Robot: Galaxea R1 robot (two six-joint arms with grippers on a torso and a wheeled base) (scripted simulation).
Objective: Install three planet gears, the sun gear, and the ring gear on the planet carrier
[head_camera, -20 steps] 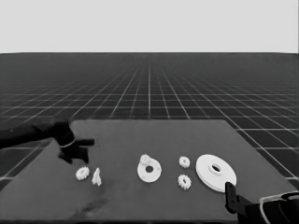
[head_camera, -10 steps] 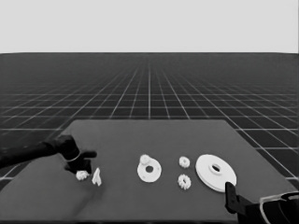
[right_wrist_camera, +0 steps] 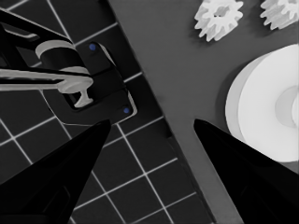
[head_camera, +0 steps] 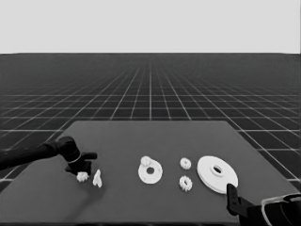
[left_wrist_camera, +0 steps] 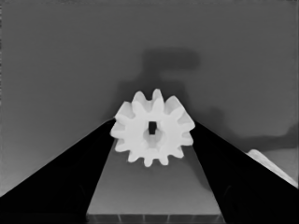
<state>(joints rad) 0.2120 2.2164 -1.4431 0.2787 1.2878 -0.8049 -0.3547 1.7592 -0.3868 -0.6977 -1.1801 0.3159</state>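
Planet gear (left_wrist_camera: 152, 128) between left gripper (left_wrist_camera: 153, 140) fingers (left_wrist_camera: 70, 177), on table (head_camera: 150, 136).

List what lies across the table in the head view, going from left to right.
Left gripper at a small gear → thin white piece → smaller round part, a gear on its rim → two gears, one behind the other → larger round part → parked right gripper.

White gears (head_camera: 186, 163), dark table (head_camera: 141, 141)
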